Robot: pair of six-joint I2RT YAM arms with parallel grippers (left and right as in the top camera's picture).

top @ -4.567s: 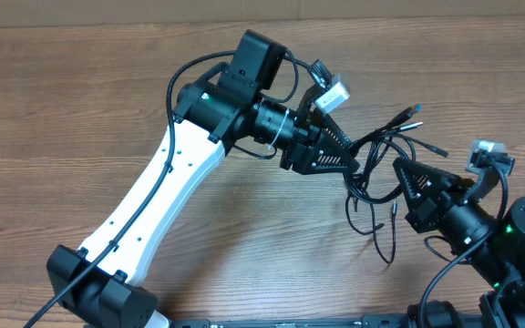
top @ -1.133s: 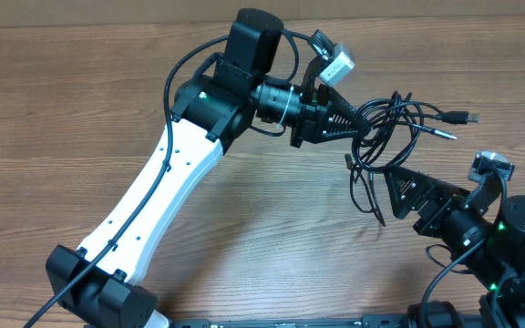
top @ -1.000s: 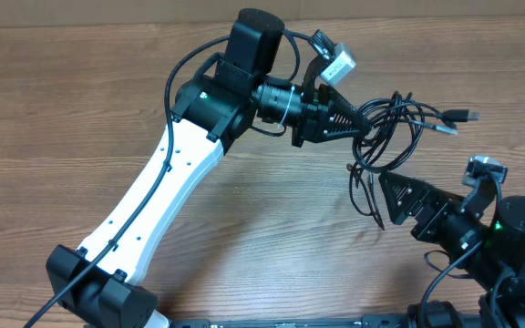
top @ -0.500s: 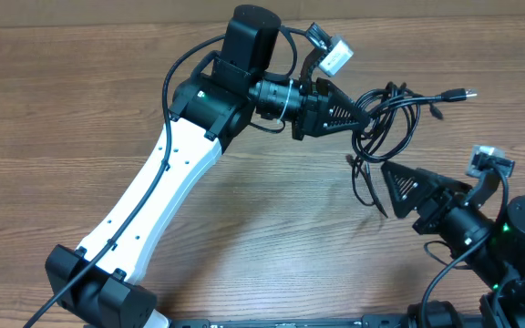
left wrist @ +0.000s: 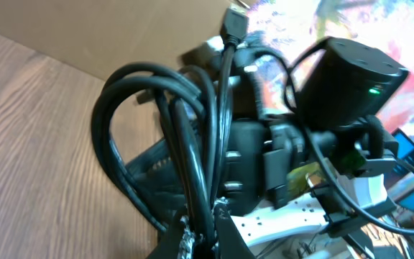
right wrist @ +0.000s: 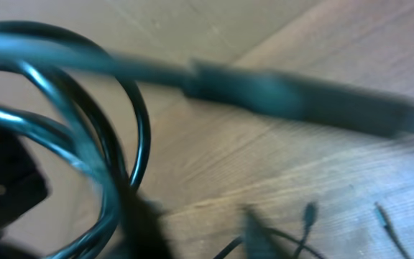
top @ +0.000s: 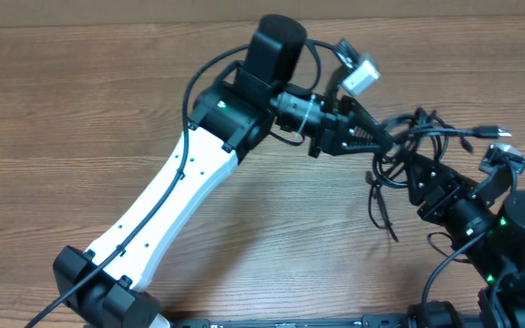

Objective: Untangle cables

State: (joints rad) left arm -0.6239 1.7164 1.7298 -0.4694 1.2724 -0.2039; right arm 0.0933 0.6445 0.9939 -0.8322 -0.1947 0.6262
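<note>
The cables [top: 419, 137] are a tangled bundle of thin black cords held up above the wooden table, with loose ends hanging to about [top: 383, 214] and a plug end [top: 491, 132] sticking out to the right. My left gripper [top: 388, 143] is shut on several strands of the bundle; the left wrist view shows the jaws [left wrist: 208, 232] pinching the cords [left wrist: 185, 129], which loop upward. My right gripper [top: 417, 175] sits right under the bundle, touching its lower loops. In the blurred right wrist view its fingers [right wrist: 196, 237] look apart, with cable loops [right wrist: 85, 144] at the left finger.
The wooden table [top: 80, 109] fills the view. The left arm's white link [top: 171, 200] runs diagonally from the front left. The right arm's black body [top: 509, 237] is at the front right. A cardboard wall [left wrist: 121, 29] stands behind the table.
My left arm has swung right, carrying the bundle with it. My right gripper has moved closer, from below the bundle to touching its lower loops.
</note>
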